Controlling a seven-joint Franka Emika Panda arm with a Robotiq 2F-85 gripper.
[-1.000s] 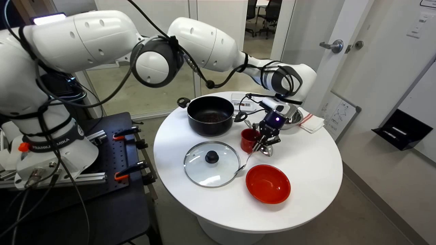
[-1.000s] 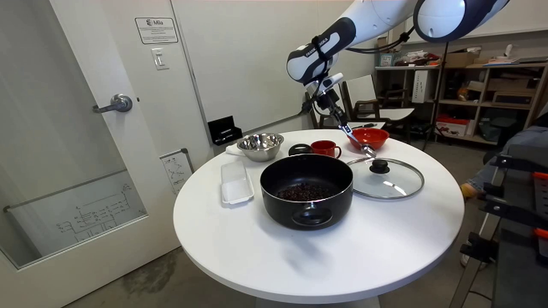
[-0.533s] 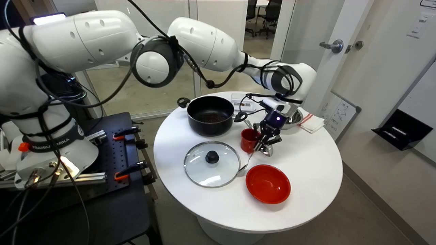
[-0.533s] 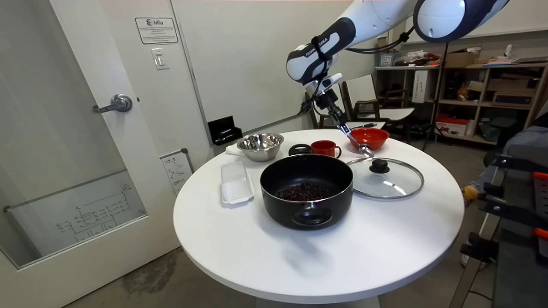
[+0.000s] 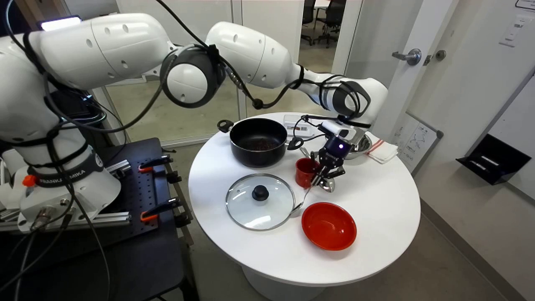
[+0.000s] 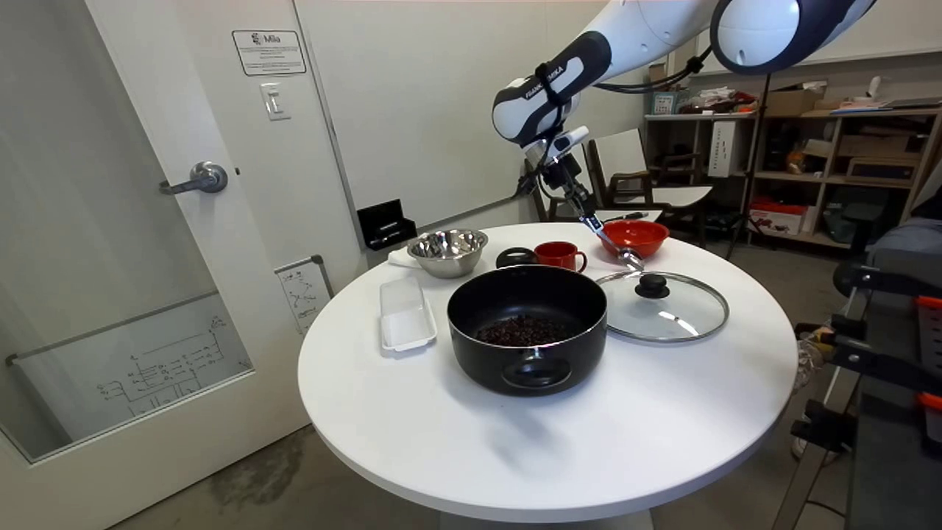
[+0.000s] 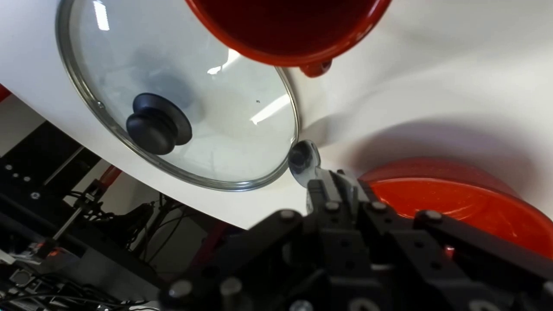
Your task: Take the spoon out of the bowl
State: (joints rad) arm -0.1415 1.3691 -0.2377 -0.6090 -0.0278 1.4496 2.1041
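Observation:
My gripper (image 5: pixel 316 179) is shut on a silver spoon (image 5: pixel 298 206), above the table between the red mug, the glass lid and the red bowl. The spoon's head points down beside the lid's rim; in the wrist view the spoon head (image 7: pixel 303 160) shows past the fingertips, and the gripper (image 7: pixel 334 176) hides most of the handle. In an exterior view the spoon head (image 6: pixel 631 258) hangs in front of the red bowl. The shiny steel bowl (image 6: pixel 447 256) stands apart at the table's far side, partly hidden by my arm in an exterior view (image 5: pixel 364 146).
A black pot (image 6: pixel 526 372) with dark beans, a glass lid (image 5: pixel 250 209), a red mug (image 5: pixel 304 172) and a red bowl (image 5: pixel 329 226) stand around. Another rounded silver utensil (image 5: pixel 328 185) shows behind my gripper. A white container (image 6: pixel 407 324) and a cloth (image 5: pixel 383 151) are farther off.
The spoon's head has shifted very slightly away from the lid's middle; my arm and gripper are nearly still. A person at the right edge of an exterior view has moved.

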